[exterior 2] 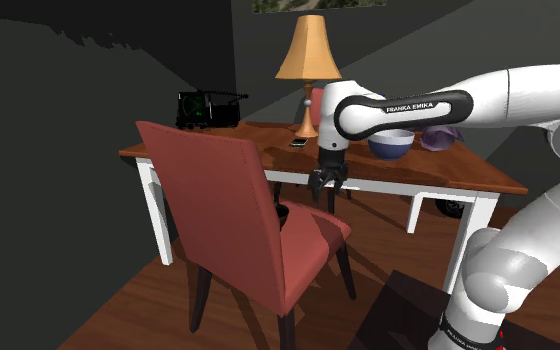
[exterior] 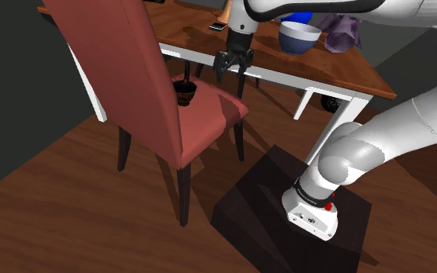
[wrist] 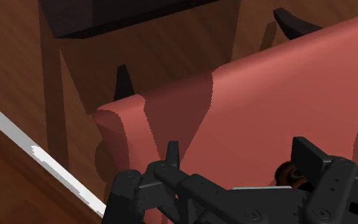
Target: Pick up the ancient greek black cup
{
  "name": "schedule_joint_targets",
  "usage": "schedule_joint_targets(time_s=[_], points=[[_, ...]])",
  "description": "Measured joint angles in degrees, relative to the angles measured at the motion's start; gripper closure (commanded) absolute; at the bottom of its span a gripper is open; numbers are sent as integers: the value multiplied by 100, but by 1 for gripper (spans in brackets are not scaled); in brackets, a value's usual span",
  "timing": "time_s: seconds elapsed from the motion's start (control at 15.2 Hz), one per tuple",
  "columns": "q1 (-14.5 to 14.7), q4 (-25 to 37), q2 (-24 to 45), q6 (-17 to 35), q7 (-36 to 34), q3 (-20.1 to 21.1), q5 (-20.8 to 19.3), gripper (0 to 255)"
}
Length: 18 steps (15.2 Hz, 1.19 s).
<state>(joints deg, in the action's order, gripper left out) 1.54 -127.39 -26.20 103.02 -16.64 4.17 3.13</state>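
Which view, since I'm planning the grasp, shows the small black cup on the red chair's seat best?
The shoulder view: the small black cup stands in the open on the red chair's seat. In the second exterior view the chair's back hides most of it; in the wrist view a sliver peeks past the black gripper.

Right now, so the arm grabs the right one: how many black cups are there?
1: the cup sits on the seat of the red chair, near its backrest. Others may be hidden behind the backrest.

Dim overall, with soft shadows beneath the chair [exterior: 119, 70] and table [exterior: 341, 68].
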Motion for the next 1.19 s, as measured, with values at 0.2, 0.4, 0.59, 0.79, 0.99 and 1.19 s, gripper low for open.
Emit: schedule_joint_targets(time_s=[0.2,0.4,0.59,0.79,0.99,1.19], points=[[-8,400,516,327,-294,114,43,0],[-1,844,1036,615,-626,242,56,0],[-26,1373,1613,877,-878,298,13,0],[-11,1939,2119,1027,-1190,373,-52,0],[-14,2086,2328,1166,-1277,381,-81,0],[-8,1881,2332,1385,-1290,388,-79,0]])
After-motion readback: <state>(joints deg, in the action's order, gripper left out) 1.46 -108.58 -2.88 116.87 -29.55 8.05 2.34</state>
